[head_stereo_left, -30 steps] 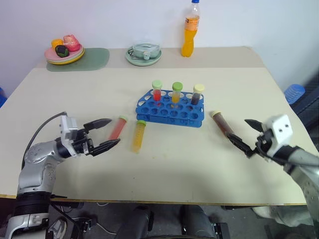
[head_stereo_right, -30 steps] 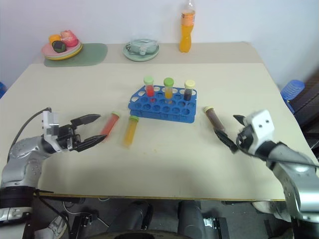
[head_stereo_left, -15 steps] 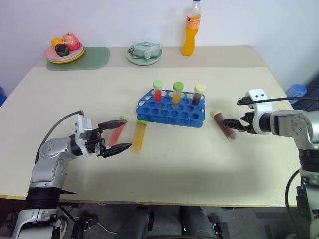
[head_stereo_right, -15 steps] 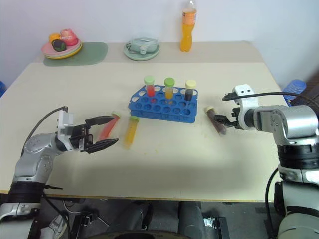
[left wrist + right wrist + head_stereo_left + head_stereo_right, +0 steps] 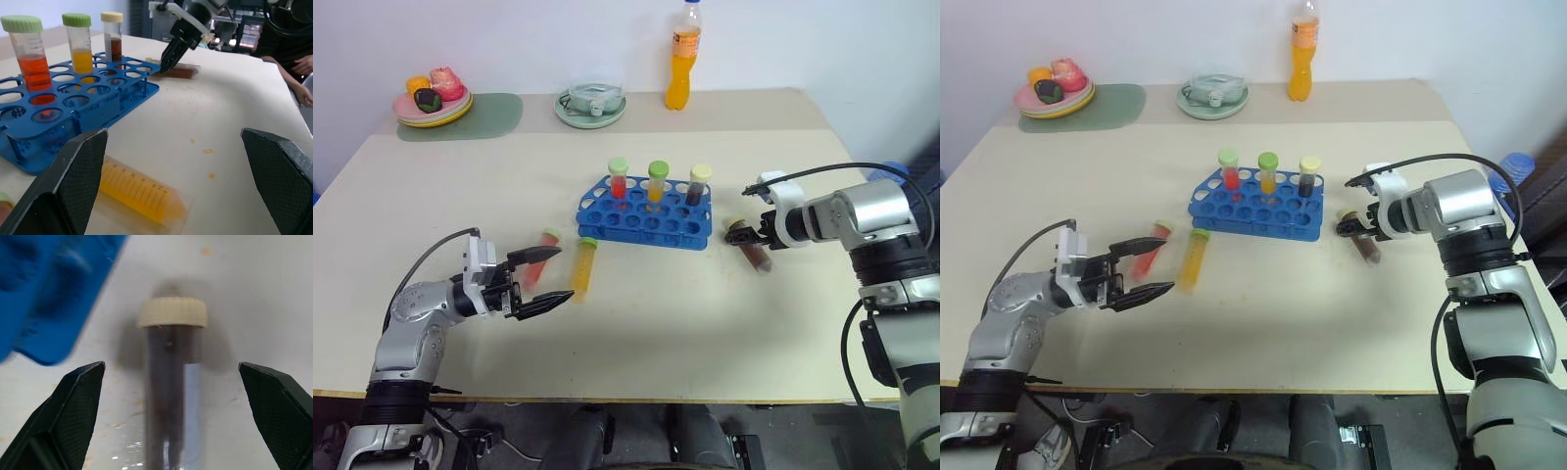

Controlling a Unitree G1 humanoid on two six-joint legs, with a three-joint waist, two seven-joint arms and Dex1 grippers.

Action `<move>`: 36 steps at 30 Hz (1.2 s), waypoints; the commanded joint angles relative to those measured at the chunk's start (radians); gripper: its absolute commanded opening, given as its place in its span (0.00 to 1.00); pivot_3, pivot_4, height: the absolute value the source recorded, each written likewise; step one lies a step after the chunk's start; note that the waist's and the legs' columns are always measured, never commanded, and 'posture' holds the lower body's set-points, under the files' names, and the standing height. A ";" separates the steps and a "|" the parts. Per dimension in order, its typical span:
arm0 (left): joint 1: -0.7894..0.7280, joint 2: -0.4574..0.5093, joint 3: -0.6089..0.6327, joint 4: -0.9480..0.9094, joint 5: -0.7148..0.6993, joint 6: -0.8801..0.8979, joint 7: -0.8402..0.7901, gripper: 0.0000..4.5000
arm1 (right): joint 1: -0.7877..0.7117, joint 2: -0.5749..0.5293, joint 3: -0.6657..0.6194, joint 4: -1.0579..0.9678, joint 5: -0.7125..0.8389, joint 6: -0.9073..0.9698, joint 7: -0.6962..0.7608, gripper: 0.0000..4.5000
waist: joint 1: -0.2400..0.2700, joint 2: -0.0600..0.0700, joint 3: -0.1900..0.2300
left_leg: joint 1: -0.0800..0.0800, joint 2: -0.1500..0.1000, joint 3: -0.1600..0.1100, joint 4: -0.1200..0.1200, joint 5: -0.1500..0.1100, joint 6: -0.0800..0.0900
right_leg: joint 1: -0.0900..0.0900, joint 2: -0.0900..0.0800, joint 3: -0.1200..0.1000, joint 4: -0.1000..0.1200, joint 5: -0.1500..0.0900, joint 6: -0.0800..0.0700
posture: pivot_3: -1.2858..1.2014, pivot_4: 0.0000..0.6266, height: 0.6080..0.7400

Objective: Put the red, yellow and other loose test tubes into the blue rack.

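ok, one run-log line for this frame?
left gripper: open, near red tube | right gripper: open, straddling brown tube | yellow tube: on table | blue rack: three tubes upright

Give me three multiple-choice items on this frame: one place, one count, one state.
1. Where does the brown tube lie?
A. on the table right of the blue rack
B. in the green dish
C. left of the rack

2. How many tubes stand upright in the rack?
A. one
B. three
C. five

3. How is the right gripper?
A. shut on the bottle
B. open, jaws either side of the brown tube
C. shut on the rack

Answers:
1. A, it lies flat by the rack's right end.
2. B, red, yellow and brown stand in the back row.
3. B, the right wrist view shows the fingers spread around the tube, not touching it.
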 commanded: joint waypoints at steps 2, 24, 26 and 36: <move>0.033 0.004 0.021 -0.059 -0.020 0.003 0.015 1.00 | -0.026 -0.005 0.088 0.065 -0.093 -0.086 0.059 0.80 | -0.001 0.000 0.000 | 0.000 0.000 0.000 0.000 0.000 0.000 | 0.000 0.000 0.000 0.000 0.000 0.000 | 0.52 0.24 1.00; 0.029 0.003 0.010 -0.020 -0.024 -0.014 0.000 1.00 | 0.467 -0.266 -0.094 -0.573 -0.092 -0.771 0.468 0.18 | 0.005 0.001 0.001 | 0.000 0.000 0.000 0.000 -0.001 0.001 | 0.000 0.000 0.000 -0.001 0.001 0.002 | 0.52 0.24 1.00; 0.020 0.001 0.007 -0.011 -0.023 -0.014 -0.005 1.00 | 0.542 -0.230 -0.159 -0.640 -0.027 -0.855 0.486 0.18 | 0.004 0.001 0.001 | 0.000 0.000 0.001 0.000 -0.001 0.001 | 0.000 0.000 0.000 -0.001 0.001 0.002 | 0.52 0.24 1.00; -0.002 -0.007 0.009 0.013 -0.032 -0.004 -0.020 1.00 | 0.484 0.312 -0.351 -0.721 0.336 -0.891 0.259 0.18 | 0.003 0.001 0.001 | 0.001 0.001 0.001 0.001 -0.001 0.001 | 0.001 0.001 0.001 -0.001 0.001 0.001 | 0.52 0.24 1.00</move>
